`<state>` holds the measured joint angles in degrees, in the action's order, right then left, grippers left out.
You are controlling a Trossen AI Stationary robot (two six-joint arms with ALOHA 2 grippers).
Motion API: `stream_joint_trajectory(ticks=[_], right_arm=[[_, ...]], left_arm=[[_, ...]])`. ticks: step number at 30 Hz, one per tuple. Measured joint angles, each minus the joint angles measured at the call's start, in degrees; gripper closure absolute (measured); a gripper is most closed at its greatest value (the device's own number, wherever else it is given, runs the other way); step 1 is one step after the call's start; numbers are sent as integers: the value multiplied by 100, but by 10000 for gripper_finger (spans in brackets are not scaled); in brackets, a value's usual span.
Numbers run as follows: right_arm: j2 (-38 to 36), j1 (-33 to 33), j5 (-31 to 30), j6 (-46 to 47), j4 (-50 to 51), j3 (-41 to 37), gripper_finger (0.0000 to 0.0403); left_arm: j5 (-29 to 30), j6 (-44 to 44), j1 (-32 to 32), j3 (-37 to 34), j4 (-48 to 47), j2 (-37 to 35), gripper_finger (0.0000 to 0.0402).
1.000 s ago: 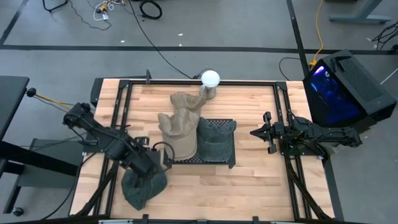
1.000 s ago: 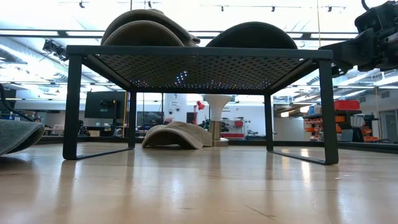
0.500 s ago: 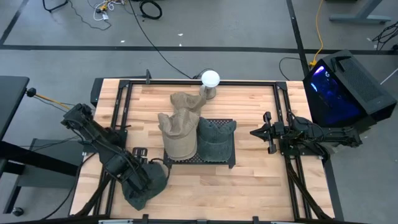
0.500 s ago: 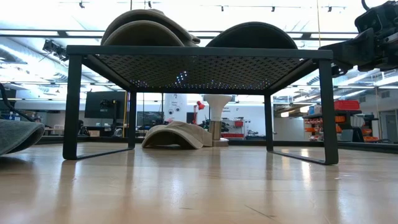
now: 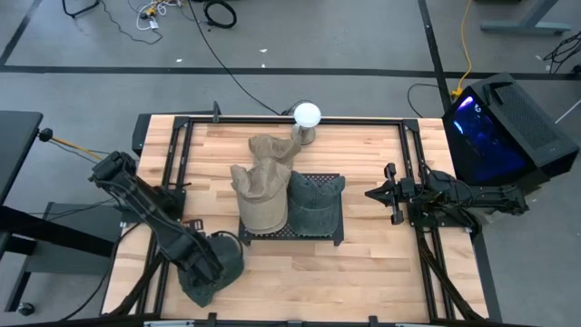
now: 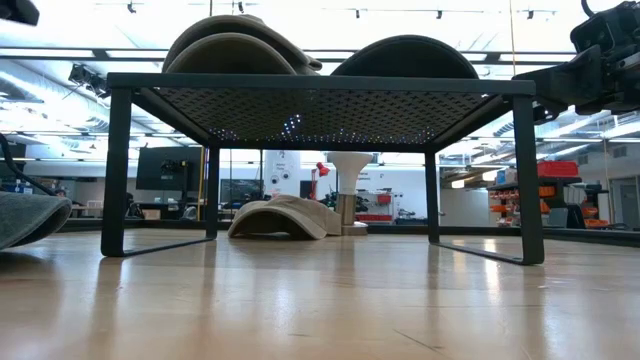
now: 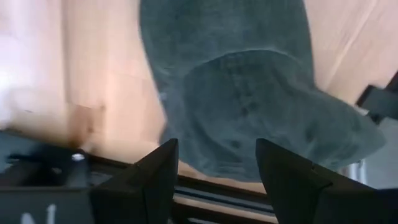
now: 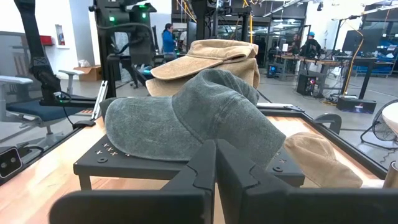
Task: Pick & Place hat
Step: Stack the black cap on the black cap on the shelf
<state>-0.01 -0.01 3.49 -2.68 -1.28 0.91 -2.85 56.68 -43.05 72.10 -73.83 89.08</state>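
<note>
A grey-green hat lies crown up on the table near its near-left corner; the low view shows its edge. My left gripper hovers over it, open, with both fingertips over the crown in the left wrist view; I see no touch. My right gripper waits shut at the table's right side. A black mesh rack carries stacked tan hats and a dark grey hat.
A further tan hat lies on the table behind the rack, beside a white ball-topped stand. A black frame rail borders the table. Bare wood shows between the rack and the near edge, and to the rack's right.
My left gripper has moved from beside the rack's near-left leg toward the table's near edge and now stands over the grey-green hat. The hat has stayed where it lay.
</note>
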Motion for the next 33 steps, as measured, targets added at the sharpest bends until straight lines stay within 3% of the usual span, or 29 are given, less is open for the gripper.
stream_joint_trajectory(ticks=[17, 26, 33], right_arm=[[0, -1, 0, 0, 0, 0, 388], [0, 0, 0, 0, -1, 0, 388], [0, 0, 0, 0, -2, 0, 388]], left_arm=[[-243, 1588, 0, -823, 1368, 0, 181], [-496, 1715, 0, -1258, 2203, 0, 181], [-503, 1771, 0, -1448, 2286, 0, 182]])
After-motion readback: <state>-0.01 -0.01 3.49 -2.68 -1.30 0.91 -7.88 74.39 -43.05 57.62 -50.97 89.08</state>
